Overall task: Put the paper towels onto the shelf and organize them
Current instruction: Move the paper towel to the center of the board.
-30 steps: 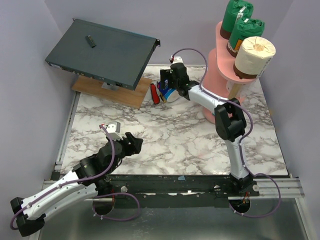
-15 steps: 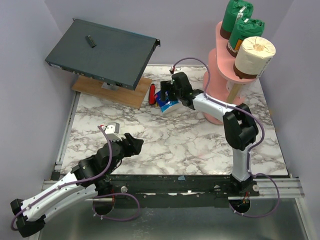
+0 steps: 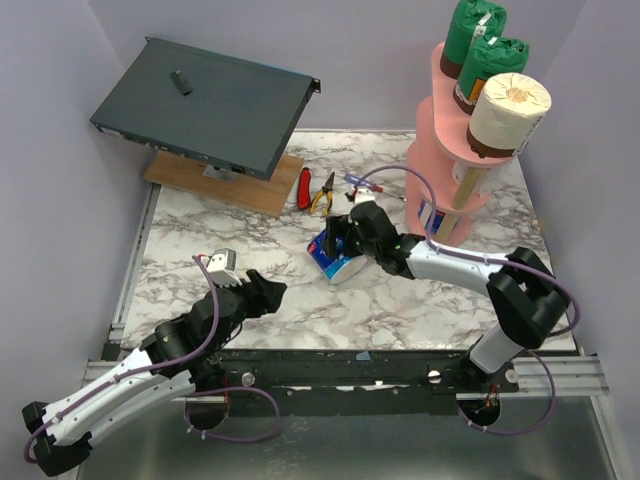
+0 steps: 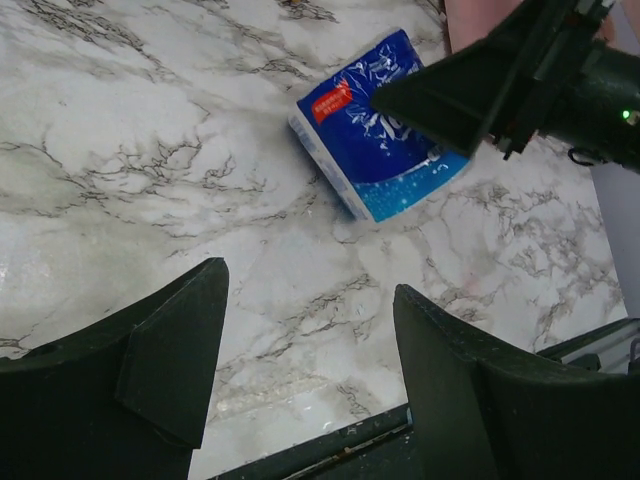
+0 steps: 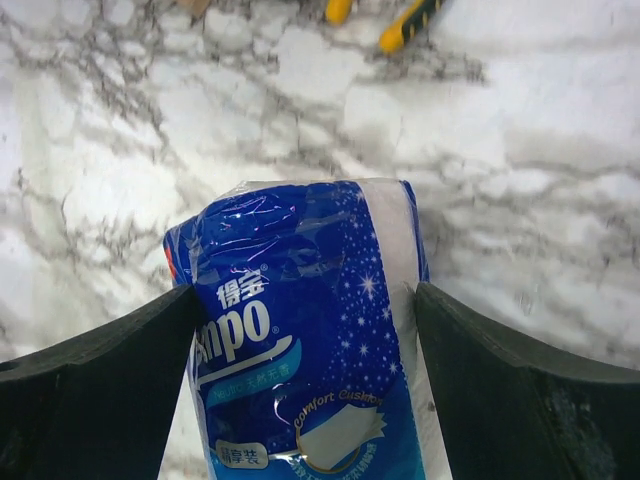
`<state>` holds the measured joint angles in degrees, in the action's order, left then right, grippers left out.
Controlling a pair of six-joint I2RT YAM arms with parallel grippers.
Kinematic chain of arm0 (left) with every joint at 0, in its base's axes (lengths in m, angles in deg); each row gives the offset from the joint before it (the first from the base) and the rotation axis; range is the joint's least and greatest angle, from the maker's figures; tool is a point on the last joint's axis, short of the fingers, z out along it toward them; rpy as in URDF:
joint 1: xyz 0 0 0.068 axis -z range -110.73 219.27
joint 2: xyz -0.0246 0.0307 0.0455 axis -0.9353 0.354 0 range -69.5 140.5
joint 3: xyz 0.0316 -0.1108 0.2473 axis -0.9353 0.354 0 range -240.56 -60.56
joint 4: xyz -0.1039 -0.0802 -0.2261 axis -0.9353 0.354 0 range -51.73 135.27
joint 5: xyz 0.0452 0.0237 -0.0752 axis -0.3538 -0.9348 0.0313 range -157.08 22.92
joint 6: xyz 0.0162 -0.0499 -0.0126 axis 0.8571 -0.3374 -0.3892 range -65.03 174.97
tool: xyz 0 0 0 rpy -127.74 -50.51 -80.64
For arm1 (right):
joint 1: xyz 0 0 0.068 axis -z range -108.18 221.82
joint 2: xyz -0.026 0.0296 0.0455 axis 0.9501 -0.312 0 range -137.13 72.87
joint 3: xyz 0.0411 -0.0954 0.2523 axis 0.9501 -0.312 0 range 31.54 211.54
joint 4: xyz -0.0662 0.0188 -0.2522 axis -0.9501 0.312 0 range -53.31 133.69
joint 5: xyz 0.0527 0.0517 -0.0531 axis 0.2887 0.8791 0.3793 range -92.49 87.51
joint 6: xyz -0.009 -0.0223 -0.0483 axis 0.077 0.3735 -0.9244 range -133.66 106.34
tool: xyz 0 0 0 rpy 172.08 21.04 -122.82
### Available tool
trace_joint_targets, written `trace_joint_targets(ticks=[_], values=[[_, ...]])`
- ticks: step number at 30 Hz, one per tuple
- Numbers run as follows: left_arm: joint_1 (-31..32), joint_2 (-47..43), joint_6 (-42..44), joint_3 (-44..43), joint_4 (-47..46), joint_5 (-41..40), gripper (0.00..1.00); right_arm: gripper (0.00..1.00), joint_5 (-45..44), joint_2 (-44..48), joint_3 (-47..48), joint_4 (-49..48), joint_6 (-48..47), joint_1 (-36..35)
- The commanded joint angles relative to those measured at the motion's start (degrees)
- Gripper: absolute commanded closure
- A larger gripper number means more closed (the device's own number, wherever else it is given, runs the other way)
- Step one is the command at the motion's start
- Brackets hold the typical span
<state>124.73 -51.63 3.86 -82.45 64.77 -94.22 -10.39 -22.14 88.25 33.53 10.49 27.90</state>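
Observation:
A blue-and-white wrapped paper towel roll [image 3: 333, 260] [image 5: 300, 330] [image 4: 375, 140] is near the middle of the marble table, low over it or resting on it. My right gripper [image 3: 340, 246] [image 5: 305, 340] is shut on it, one finger pressed to each side. The pink shelf [image 3: 450, 125] stands at the back right. Its top board carries two green-wrapped rolls [image 3: 476, 35] and a bare white roll [image 3: 512, 105]. My left gripper [image 3: 275, 290] [image 4: 310, 340] hovers open near the front left, with nothing between its fingers and the blue roll ahead of it.
A dark grey metal box [image 3: 205, 100] sits tilted on a wooden board [image 3: 240, 190] at the back left. A red utility knife [image 3: 305, 187] and yellow-handled pliers [image 3: 322, 195] lie behind the blue roll. The right arm [image 3: 450, 265] stretches across in front of the shelf.
My right gripper closed on the blue roll beside the pliers and carried it toward the near middle of the table. The left gripper stayed in place.

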Motion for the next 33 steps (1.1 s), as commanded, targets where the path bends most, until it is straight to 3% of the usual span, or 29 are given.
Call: trace_joint_targets(ticks=[1,7,13,22,27,33], values=[[-0.3,-1.1,-1.1,0.8,1.5,1.9,0.3,0.11,-3.1,6.5,-8.8,-1.4,4.4,-2.0],[-0.3,2.0,0.9,0.6,-1.1,4.2,0.29,0.01,0.4,13.2,-13.8,-0.4,6.4,-3.3],[-0.3,6.3,1.5,-0.7,-3.6,6.3,0.29,0.0,3.2,16.8,-7.7,10.7,3.9,-3.3],[-0.3,9.2,0.8,-1.0,-5.3,6.8,0.29,0.0,4.8,10.7,8.3,33.6,-1.8,-3.3],[-0.3,10.1,1.0,-1.4,-5.4,6.8,0.29,0.0,1.0,7.5,12.5,39.8,-4.2,-3.2],[-0.3,11.6,0.9,-1.4,-5.9,7.4,0.29,0.0,0.8,3.9,14.9,40.8,-5.8,-3.3]])
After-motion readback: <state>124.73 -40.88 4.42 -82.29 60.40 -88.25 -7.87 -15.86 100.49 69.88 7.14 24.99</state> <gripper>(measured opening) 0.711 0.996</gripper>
